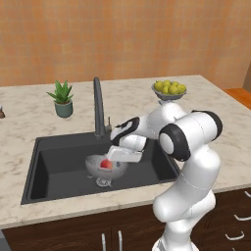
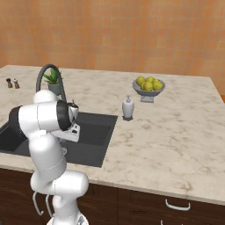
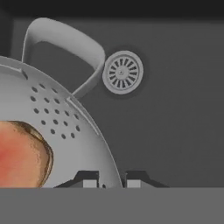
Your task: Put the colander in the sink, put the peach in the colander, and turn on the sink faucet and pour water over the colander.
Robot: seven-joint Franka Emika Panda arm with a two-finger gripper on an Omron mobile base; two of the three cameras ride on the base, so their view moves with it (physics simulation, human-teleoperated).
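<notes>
The silver perforated colander (image 1: pixel 99 167) stands on the floor of the dark sink (image 1: pixel 54 169), and the orange-red peach (image 1: pixel 106 163) lies inside it. My gripper (image 1: pixel 119 158) hangs low over the colander's right rim. In the hand view the colander (image 3: pixel 65 122) with its loop handle is at the left, the peach (image 3: pixel 19 153) rests in its bowl, and the round drain (image 3: pixel 123 72) lies beyond. My gripper (image 3: pixel 112 180) has its tips a narrow gap apart, right at the colander's rim; whether they pinch it I cannot tell. The faucet (image 1: pixel 98 105) rises behind the basin, with no water visible.
A potted plant (image 1: pixel 62 98) and a grey bowl of yellow-green fruit (image 1: pixel 169 90) stand on the counter behind the sink. A soap dispenser (image 2: pixel 128 107) stands right of the basin, and two small shakers (image 2: pixel 12 82) are at the far left.
</notes>
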